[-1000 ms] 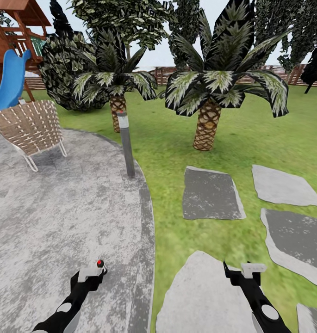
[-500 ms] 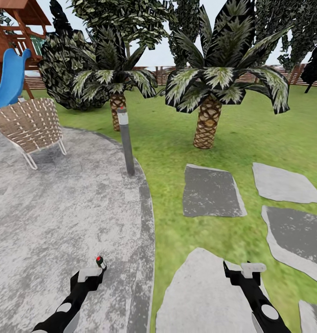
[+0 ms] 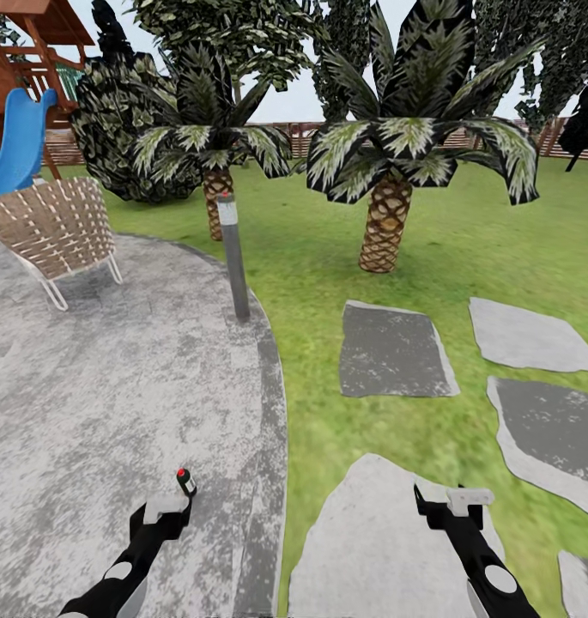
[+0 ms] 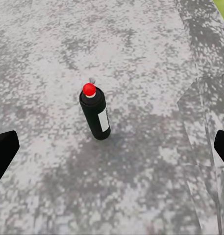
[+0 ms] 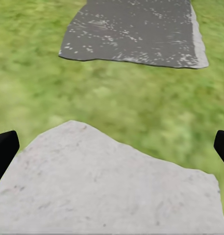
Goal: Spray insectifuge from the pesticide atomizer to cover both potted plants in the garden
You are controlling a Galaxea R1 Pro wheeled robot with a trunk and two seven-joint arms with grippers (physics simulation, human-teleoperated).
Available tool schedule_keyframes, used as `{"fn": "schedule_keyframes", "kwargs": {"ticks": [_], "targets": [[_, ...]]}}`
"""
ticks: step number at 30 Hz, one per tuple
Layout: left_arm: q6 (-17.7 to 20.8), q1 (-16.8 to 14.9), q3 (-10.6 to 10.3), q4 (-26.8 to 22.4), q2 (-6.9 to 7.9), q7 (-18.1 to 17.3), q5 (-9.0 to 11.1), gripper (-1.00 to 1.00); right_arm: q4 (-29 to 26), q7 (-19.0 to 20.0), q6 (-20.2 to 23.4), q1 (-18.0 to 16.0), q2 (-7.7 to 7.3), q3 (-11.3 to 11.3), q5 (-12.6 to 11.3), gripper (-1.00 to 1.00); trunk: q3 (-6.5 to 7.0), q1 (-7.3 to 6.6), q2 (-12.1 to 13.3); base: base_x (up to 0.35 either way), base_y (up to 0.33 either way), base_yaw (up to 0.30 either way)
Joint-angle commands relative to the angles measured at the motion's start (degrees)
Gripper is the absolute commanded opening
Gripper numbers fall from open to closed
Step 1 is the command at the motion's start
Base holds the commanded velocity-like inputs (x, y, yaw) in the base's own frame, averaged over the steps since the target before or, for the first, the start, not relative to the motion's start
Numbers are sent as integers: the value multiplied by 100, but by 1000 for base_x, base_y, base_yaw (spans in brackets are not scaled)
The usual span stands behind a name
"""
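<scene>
Step in hand: the approach to the pesticide atomizer, a small dark bottle with a pale label and a red tip (image 4: 95,113); I judge the pick-up is not yet begun and no spraying is done.
Where the bottle is: it stands on the round grey stone patio (image 3: 87,403), near the patio's edge by the green lawn (image 3: 319,257), just ahead of the left gripper (image 3: 160,508) and apart from it.
Left gripper: its black fingers are wide apart and hold nothing; in the left wrist view the bottle is between the two fingertips (image 4: 4,152) but further out.
Right gripper: the right gripper (image 3: 452,502) hangs over a pale flat stepping stone (image 5: 107,191), wide open and empty.
Next move: I think the left arm must go forward and down until the bottle body is between the fingers, then close on the body below the spray head, not pushing it over.
What the wrist view adds: the label and the slightly tilted body; in the head view the bottle is only a small dark shape with a red dot.
What the head view adds: the tall grey bollard lamp (image 3: 233,257), the woven lounge chair (image 3: 57,232), and the two palm trees (image 3: 388,172).
</scene>
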Motion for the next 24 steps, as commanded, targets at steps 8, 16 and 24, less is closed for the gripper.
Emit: {"fn": "schedule_keyframes", "kwargs": {"ticks": [8,16,24], "targets": [[-22,-4,37,10,-3,-14,-25,100,3,2,-17,-6,0,0,3,100,-201,175,-324,0,0,0],[-19,-4,37,14,-3,-14,-25,100,6,2,-17,-5,3,2,3,100,-425,312,-567,0,0,0],[-16,-4,37,14,-3,-14,-25,100,7,1,-17,-4,8,5,3,100,-676,333,-578,0,0,0]]}}
